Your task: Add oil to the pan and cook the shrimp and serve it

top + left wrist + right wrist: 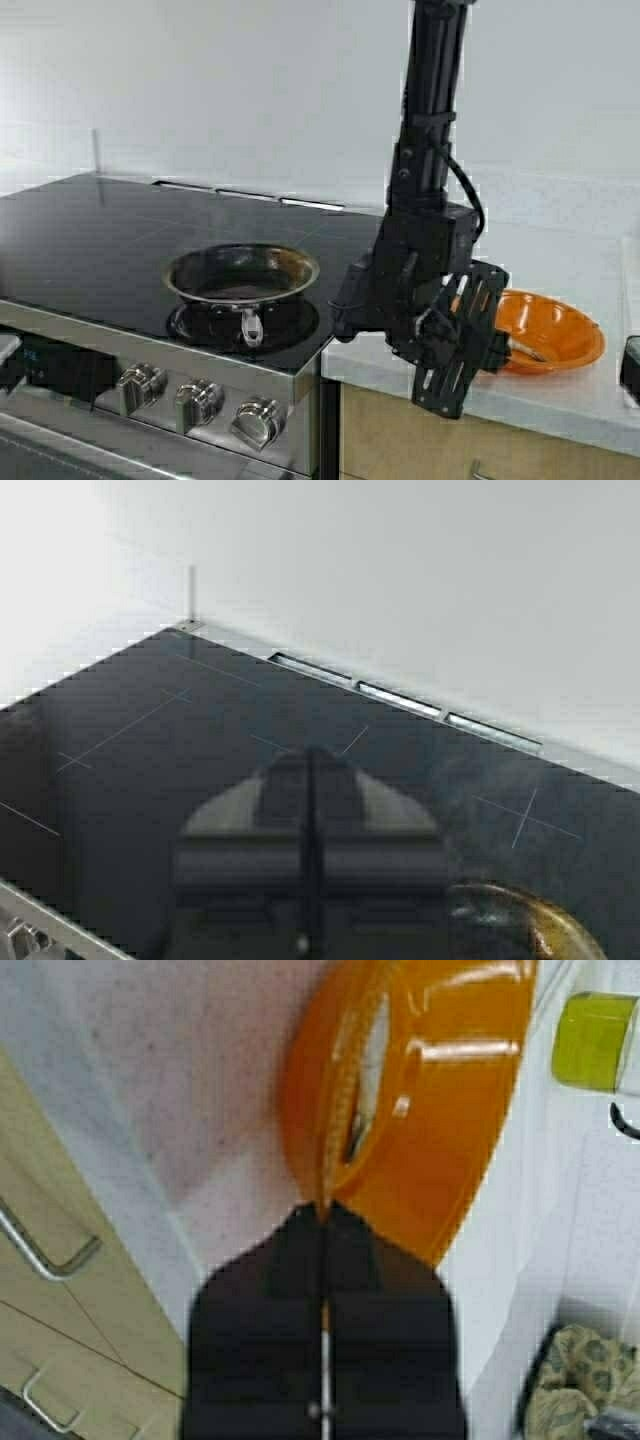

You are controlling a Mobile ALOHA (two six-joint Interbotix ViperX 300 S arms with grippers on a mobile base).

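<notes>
The steel pan [242, 272] sits on the black cooktop's front burner with its handle toward the knobs, and I see no shrimp in it. My right gripper [493, 338] [325, 1208] is shut on the near rim of the orange bowl [555, 335] [440, 1110] on the white counter. A pale curved shrimp [524, 348] [373, 1045] lies in that bowl. The oil [594, 1040] shows yellow-green past the bowl. My left gripper [312, 752] is shut and empty above the cooktop, with the pan's rim [540, 925] beside it.
Three knobs [197, 402] line the stove front. The white counter [560, 395] runs right of the stove over wooden cabinets with metal handles [45, 1250]. A patterned cloth [575, 1380] lies on the counter. A white wall backs everything.
</notes>
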